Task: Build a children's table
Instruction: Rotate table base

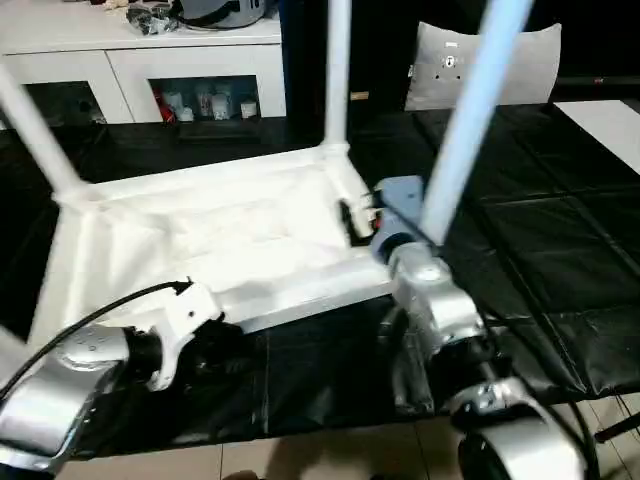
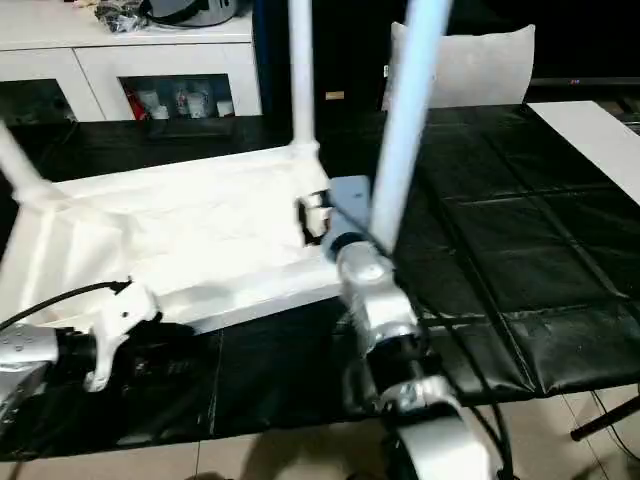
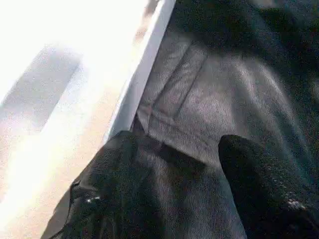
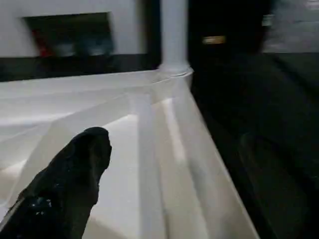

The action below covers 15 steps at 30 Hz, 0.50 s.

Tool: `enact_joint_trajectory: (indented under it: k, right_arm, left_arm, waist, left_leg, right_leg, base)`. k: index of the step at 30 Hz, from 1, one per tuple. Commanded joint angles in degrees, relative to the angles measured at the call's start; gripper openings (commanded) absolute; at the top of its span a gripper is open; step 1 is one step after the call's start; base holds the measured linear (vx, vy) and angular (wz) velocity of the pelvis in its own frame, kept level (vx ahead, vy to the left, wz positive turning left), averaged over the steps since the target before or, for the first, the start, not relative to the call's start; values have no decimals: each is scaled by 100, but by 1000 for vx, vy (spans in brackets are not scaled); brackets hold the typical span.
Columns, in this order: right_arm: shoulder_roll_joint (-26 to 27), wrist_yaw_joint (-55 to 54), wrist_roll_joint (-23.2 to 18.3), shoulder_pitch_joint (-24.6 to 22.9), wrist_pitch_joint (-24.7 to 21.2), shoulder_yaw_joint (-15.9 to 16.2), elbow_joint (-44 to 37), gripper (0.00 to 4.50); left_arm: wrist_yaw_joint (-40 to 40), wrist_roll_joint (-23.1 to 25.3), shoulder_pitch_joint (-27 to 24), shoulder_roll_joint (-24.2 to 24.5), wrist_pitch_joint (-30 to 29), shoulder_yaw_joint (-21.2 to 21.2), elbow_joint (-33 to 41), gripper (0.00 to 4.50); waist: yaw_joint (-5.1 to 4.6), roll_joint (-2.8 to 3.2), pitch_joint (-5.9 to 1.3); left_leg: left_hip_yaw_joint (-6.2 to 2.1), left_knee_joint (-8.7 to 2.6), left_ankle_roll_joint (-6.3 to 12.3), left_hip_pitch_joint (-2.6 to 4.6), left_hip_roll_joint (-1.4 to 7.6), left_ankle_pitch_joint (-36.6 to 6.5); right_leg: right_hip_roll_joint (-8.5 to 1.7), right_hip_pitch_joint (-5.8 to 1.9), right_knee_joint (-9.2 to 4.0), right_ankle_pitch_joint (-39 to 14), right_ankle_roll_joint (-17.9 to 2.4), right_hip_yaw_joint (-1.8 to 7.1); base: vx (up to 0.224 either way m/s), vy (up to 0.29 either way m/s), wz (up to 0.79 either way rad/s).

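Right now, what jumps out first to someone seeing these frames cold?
The white tabletop lies upside down on the black mat, with two legs already standing in its far corners. A third leg rises tilted at the near right corner, by the right arm. The left claw sits open on the mat, just beside the tabletop's near edge.

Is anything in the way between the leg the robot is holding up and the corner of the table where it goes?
Nothing visible blocks it. The leg rises from beside the right gripper, right at the near right corner of the upside-down tabletop. Two other legs already stand in the far corners.
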<state>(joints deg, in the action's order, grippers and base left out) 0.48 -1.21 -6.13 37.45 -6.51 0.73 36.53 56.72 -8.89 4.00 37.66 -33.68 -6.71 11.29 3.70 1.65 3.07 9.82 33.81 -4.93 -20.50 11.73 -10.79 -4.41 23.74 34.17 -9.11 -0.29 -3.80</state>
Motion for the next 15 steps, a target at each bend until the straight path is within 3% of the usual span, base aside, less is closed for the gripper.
enact_joint_trajectory:
  k: [1, 2, 7, 12, 15]
  right_arm:
    - [-315, -302, -97, 62, 147, -437, 172, 450]
    - [-399, -351, -99, 141, 258, -510, 328, 450]
    - [-949, -448, -67, 400, 660, -912, 894, 450]
    - [-1458, -493, -65, 421, 830, -1076, 1111, 450]
    - [-1834, -507, -53, 426, 961, -1193, 1316, 450]
  left_arm:
    - [-259, 196, 95, 46, 31, 131, -126, 301]
    - [-314, 218, 114, 41, 50, 120, -148, 301]
    - [-579, 370, 198, 10, 179, 73, -250, 301]
    - [-847, 460, 385, -167, 267, 2, -452, 301]
    - [-1115, 489, 440, -355, 342, 4, -516, 301]
  waist:
    - [-62, 102, -337]
    - [-59, 73, -338]
    - [-33, 93, -348]
    - [13, 22, -390]
    - [22, -6, -400]
  left_leg:
    - [-4, -459, -295, 101, 42, -1917]
    - [3, -454, -279, 94, 37, -1885]
    - [13, -422, -229, 95, 28, -1821]
    - [35, -379, -133, 43, 15, -1355]
    - [49, -353, -47, 22, 3, -1229]
  right_leg:
    - [-225, -228, -348, -1614, -931, 240]
    - [-218, -230, -358, -1647, -898, 237]
    - [-215, -227, -358, -1694, -891, 224]
    - [-207, -285, -307, -1250, -955, 216]
    - [-210, -297, -309, -1251, -957, 208]
  base:
    - [0, 0, 0]
    - [0, 0, 0]
    - [0, 0, 0]
    - [0, 0, 0]
    - [0, 0, 0]
